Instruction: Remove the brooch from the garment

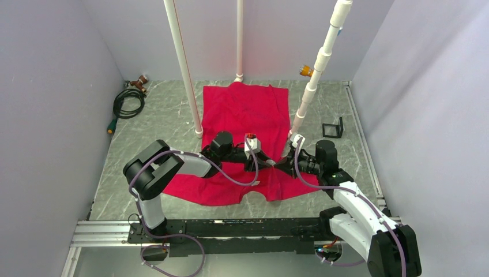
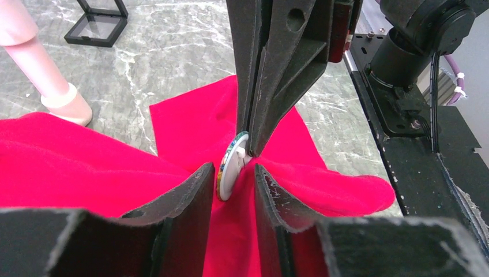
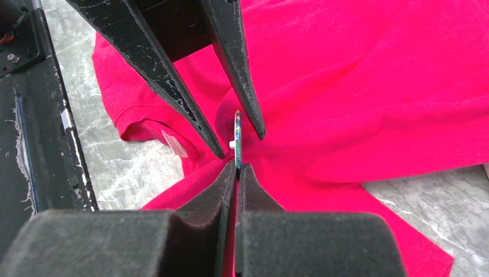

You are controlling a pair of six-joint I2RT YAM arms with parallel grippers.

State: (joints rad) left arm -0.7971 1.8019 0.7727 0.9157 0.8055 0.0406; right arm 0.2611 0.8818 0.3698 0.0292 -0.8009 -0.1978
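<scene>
Nearest the right wrist lens, the right gripper (image 3: 236, 172) had its black foam-faced fingers clenched together on the lower edge of the small round flat brooch (image 3: 237, 130). The brooch stood on edge, its coloured face turned to 3 o'clock and its white back to 9 o'clock.

The left gripper (image 2: 233, 168) entered that view from 12 o'clock. Its jaws were released and spread, one finger on each side of the brooch. Its own camera showed the disc close against its 9 o'clock finger, but contact could not be confirmed.

The brooch was raised off the grey marbled table (image 1: 167, 115), and the large bright red short-sleeved T-shirt (image 1: 245, 109) was drawn up into radiating folds around it. It was therefore judged not yet detached. The small white neck label (image 3: 173, 144) lay at 8 o'clock of the brooch, which placed the work at the neckline end, at 6 o'clock of the shirt in the overhead view.

Judgement: the right gripper held the disc by its rim to keep it steady and its back exposed. The left gripper straddled it, probably to pin the cloth or reach the fastening behind. The fastening itself was too small to make out.
</scene>
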